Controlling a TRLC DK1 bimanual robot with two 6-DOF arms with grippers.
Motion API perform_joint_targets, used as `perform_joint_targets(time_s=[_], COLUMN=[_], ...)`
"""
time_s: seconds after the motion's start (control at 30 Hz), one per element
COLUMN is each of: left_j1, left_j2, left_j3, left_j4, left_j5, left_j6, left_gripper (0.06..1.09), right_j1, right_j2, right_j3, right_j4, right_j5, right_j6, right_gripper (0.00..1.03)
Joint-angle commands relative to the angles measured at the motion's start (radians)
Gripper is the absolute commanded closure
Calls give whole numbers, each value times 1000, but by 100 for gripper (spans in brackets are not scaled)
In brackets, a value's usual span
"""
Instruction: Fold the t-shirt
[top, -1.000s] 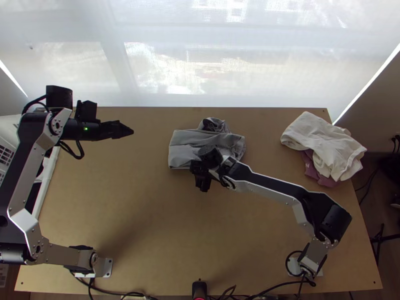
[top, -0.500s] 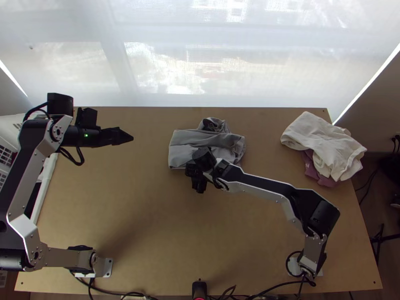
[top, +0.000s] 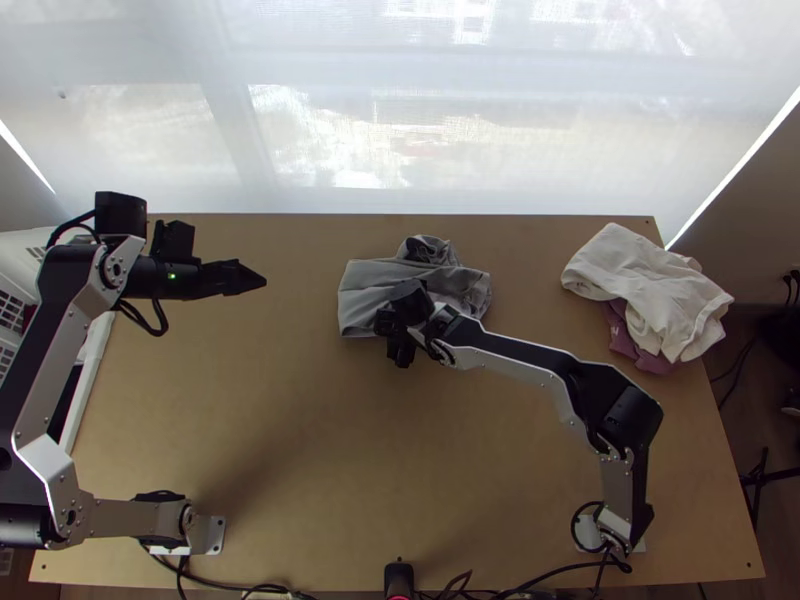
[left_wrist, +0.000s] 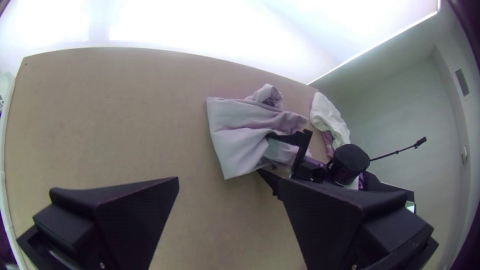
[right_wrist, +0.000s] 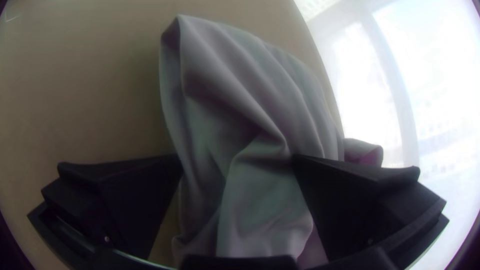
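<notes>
Upper left, my left gripper (top: 254, 280) hangs unclenched. Near centre, my right gripper's (top: 400, 345) parted jaws straddle the grey t-shirt (top: 364, 292).

No text can be read; a pale mark (top: 616, 330) on the mauve cloth (top: 628, 345), well to the right of the right hand (top: 401, 352), is too small to make out.

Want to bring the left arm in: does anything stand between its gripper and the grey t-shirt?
Nothing visible between the left gripper and grey t-shirt; the right gripper is at the shirt's near edge.
</notes>
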Motion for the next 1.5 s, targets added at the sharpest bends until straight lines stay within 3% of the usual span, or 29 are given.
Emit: perform_joint_targets(time_s=[0.0, 0.23, 0.37, 0.5, 1.03, 1.47], left_j1=[0, 0, 2, 0, -12, -40], left_j2=[-14, -32, -35, -35, -55, -74], left_j3=[-12, -26, -38, -40, -26, 31], left_j4=[0, 0, 0, 8, 14, -21], left_j5=[1, 1, 1, 2, 4, 2], left_j6=[-4, -5, -4, -8, -27, -47], left_gripper=[11, 11, 11, 11, 11, 11], right_j1=[-23, -26, -26, -26, -83, -300], right_j2=[42, 84, 90, 88, -146, -343], right_j3=[41, 44, 38, 28, 25, 91], right_j4=[9, 9, 9, 7, 7, -11], right_j5=[16, 25, 23, 25, 50, 50], right_j6=[-5, -3, -6, -2, 72, 75], right_gripper=[5, 22, 53, 101, 100, 100])
